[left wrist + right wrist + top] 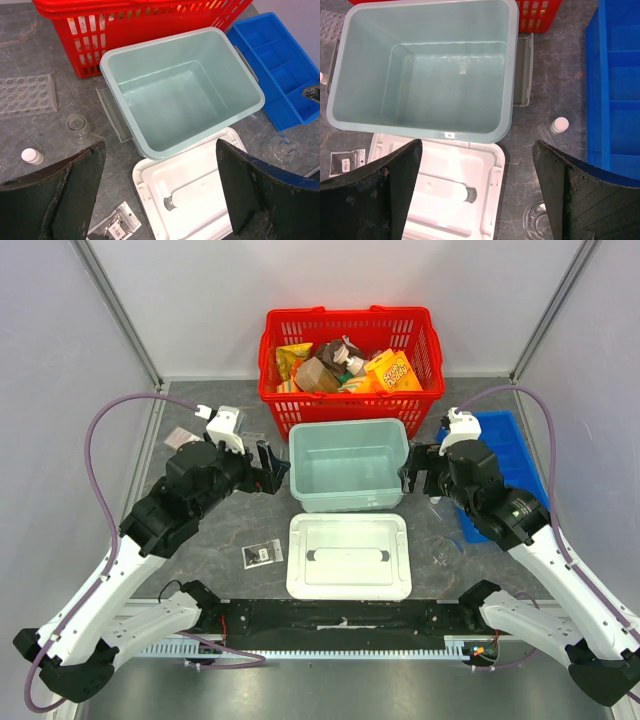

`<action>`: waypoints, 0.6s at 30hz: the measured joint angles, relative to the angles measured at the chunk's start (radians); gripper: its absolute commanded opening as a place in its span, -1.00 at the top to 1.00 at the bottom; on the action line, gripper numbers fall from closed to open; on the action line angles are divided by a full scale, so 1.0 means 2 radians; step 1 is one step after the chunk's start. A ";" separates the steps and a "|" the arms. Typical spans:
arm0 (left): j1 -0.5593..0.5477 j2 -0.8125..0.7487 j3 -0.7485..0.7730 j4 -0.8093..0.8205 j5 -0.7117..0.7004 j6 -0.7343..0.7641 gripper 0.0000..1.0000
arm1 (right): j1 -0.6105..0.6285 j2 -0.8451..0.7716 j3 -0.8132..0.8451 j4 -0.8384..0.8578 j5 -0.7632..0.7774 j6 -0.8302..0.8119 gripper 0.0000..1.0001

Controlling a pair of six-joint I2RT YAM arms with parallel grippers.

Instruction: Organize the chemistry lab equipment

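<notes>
- Lab equipment lies loose on the table on both sides of the pale green tub, and none of it is in a box yet.
- On the left I see the well plate, a glass flask and a white vial. A small packet sits just beside the left edge of the white lid.
- On the right, a second flask and a second vial lie between the lid and the blue tray.
- The tub is open and has nothing in it. Its lid lies flat right in front of it. I think it was left open like this so things can be dropped straight in.
- The blue tray has little boxes inside, and the ones I can see look bare.
- The red basket behind the tub holds snack packs. Those are not mine to sort.
- My left gripper hangs by the tub's left side, with its jaws spread wide and nothing between them.
- My right gripper hangs by the tub's right side, jaws just as wide and also holding nothing.
- Both arms stretch forward with elbows bent outward, and the wrists turn in to face each other across the tub.
</notes>
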 measured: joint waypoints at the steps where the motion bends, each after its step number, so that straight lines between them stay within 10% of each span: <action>1: 0.000 0.000 0.000 0.000 -0.001 0.000 -0.92 | 0.000 0.000 0.000 0.000 0.000 0.001 -0.96; 11: 0.000 -0.001 -0.008 0.000 -0.016 0.010 -0.92 | 0.000 0.002 0.008 -0.030 0.020 0.027 -0.96; 18: 0.000 -0.019 -0.055 0.013 -0.038 0.030 -0.87 | 0.000 0.020 0.016 -0.126 0.076 0.123 -0.45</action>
